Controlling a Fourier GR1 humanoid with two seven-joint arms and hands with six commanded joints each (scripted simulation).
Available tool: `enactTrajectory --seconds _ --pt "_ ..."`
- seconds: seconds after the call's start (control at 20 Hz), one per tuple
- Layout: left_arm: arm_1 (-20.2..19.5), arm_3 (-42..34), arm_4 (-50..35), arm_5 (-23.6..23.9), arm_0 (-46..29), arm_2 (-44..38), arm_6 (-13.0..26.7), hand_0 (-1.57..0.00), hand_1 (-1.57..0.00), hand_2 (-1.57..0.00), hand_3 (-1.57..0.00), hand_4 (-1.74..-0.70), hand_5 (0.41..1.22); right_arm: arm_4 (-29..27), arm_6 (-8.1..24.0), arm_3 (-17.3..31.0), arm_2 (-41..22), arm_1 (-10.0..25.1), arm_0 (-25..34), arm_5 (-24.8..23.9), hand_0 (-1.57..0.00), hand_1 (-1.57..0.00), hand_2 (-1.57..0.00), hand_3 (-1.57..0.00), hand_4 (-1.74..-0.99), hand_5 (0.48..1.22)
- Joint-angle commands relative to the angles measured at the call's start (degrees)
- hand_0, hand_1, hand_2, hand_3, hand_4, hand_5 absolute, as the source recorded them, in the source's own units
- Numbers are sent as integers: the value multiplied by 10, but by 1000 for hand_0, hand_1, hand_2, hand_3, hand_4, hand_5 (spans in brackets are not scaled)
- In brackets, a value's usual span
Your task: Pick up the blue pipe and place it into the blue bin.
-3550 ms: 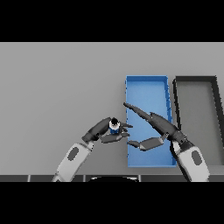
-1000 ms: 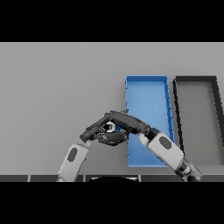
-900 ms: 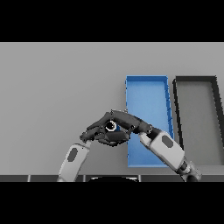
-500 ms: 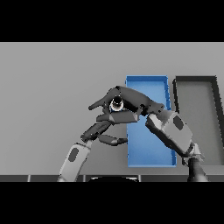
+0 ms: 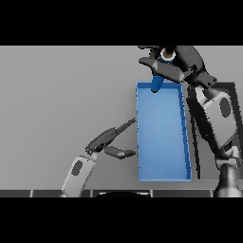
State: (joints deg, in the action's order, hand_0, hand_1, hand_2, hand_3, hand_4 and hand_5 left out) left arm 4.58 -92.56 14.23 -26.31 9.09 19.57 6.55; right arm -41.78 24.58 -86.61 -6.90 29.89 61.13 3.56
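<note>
My right robot hand [image 5: 178, 64] is clenched around the blue pipe [image 5: 158, 80], holding it nearly upright over the far end of the blue bin [image 5: 161, 137] so its lower end points inside, ready to drop. My left robot hand [image 5: 110, 140] rests released over the desk [image 5: 61, 95] beside the bin, clear of the drop.

Pipe [image 5: 157, 83] in right hand [image 5: 180, 61] above bin's [image 5: 163, 174] far end; left hand [image 5: 110, 141] left of bin.
</note>
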Motion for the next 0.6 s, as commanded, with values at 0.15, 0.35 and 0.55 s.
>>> enactTrajectory --seconds 0.15,0.35,0.55 --pt "0 5 14 7 2 6 -4 1 1 1 1 -871 415 7 -5 32 14 39 -64 5 -1571 -1571 -1571 -1571 -1741 1221" --pt "-3 -1 13 3 -4 10 -8 1 1 1 1 -866 420 5 9 2 7 58 -158 -15 -1571 -1571 -1571 -1571 -1741 1221" --pt "-1 -8 3 2 -15 7 -3 1 1 1 1 -878 423 10 27 -34 -4 76 -260 -42 -1571 -1571 -1571 -1571 -1741 1221"
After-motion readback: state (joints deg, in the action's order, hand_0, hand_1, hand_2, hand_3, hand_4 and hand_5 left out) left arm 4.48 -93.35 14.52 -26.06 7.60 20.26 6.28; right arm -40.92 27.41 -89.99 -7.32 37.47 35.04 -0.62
